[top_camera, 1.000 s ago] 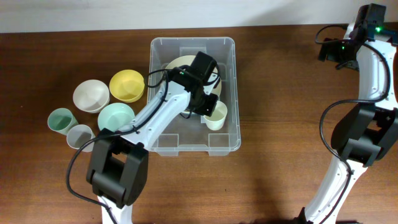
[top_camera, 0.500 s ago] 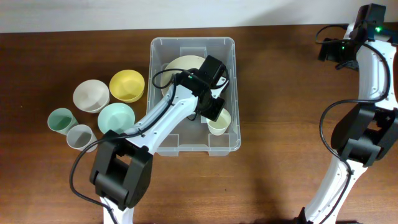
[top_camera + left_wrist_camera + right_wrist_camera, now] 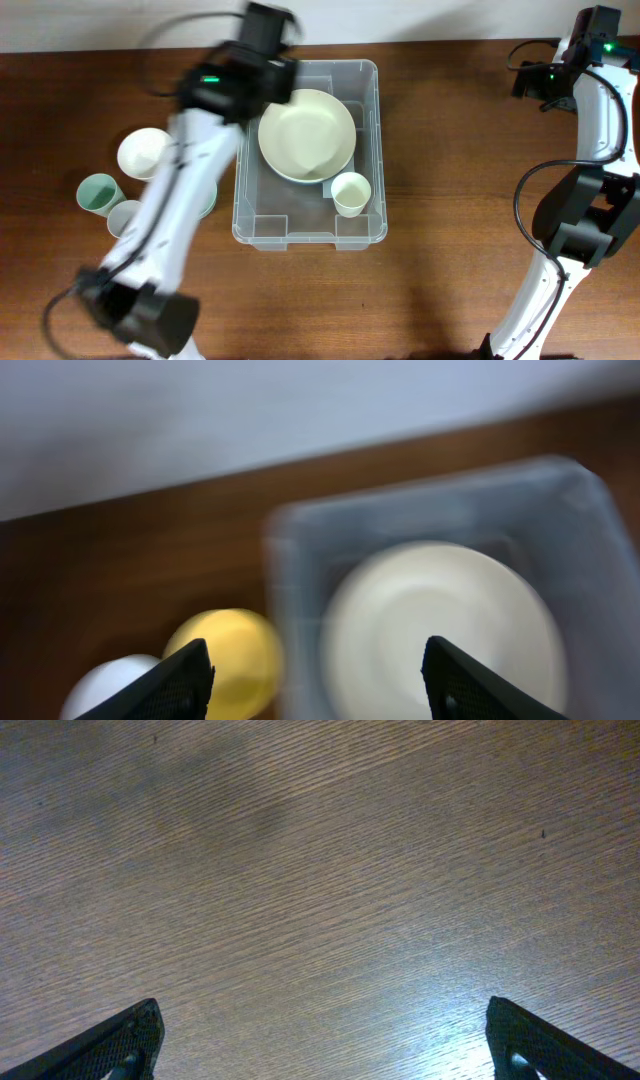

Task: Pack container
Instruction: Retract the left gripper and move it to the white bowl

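Container mid-table with a plate and a cup inside; both grippers empty.

The clear container (image 3: pixel 376 150) sits at the centre of the wooden table (image 3: pixel 460 200), long side running far to near. A cream plate (image 3: pixel 307 135) lies in its far half. A cream cup (image 3: pixel 350 192) stands upright just near-right of the plate, by the right wall. The left gripper (image 3: pixel 315 645) is blurred, high over the far-left corner of the container, jaws spread wide with nothing between them. Below it, just left of the container, is a yellow bowl (image 3: pixel 225 660). A white bowl (image 3: pixel 143 152), green cup (image 3: pixel 98 192) and grey cup (image 3: pixel 125 215) stand further left. The right gripper (image 3: pixel 320 1020) is at the far right, well apart from the container, jaws wide open over bare wood.
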Controlling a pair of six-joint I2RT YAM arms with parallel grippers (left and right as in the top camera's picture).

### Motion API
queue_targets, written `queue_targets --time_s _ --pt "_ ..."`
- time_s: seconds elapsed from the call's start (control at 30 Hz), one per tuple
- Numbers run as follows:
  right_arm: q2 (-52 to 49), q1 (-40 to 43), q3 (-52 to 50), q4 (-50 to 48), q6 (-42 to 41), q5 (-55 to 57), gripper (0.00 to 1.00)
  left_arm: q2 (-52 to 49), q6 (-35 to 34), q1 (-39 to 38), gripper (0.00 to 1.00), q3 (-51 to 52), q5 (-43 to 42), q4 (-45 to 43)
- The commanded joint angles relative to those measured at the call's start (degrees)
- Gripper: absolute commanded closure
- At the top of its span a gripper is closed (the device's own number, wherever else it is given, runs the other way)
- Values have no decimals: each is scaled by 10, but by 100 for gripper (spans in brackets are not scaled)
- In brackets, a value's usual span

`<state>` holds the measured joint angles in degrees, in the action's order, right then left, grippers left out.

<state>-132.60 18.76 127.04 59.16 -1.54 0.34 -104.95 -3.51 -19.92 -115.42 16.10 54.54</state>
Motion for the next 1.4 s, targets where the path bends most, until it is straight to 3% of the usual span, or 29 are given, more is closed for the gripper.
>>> queue_targets --time_s 0.0,0.3,0.43,0.63,0.87,0.97,1.37 --pt "10 0 -4 0 -7 -1 1 44 -24 70 30 -9 47 38" --pt "10 0 -4 0 -7 -1 1 40 -104 239 26 -8 47 158" --pt "10 0 -4 0 -7 -1 1 33 -105 301 26 -8 45 165" --pt "10 0 -4 0 -7 -1 1 -5 -110 377 25 -5 -47 155" --pt "10 0 -4 0 -7 -1 1 -97 -109 380 25 -2 -90 130" --pt "10 0 -4 0 -7 -1 1 -135 -77 369 26 -2 -125 115" --pt "10 0 -4 0 -7 -1 1 -224 -45 319 28 -2 -123 28"
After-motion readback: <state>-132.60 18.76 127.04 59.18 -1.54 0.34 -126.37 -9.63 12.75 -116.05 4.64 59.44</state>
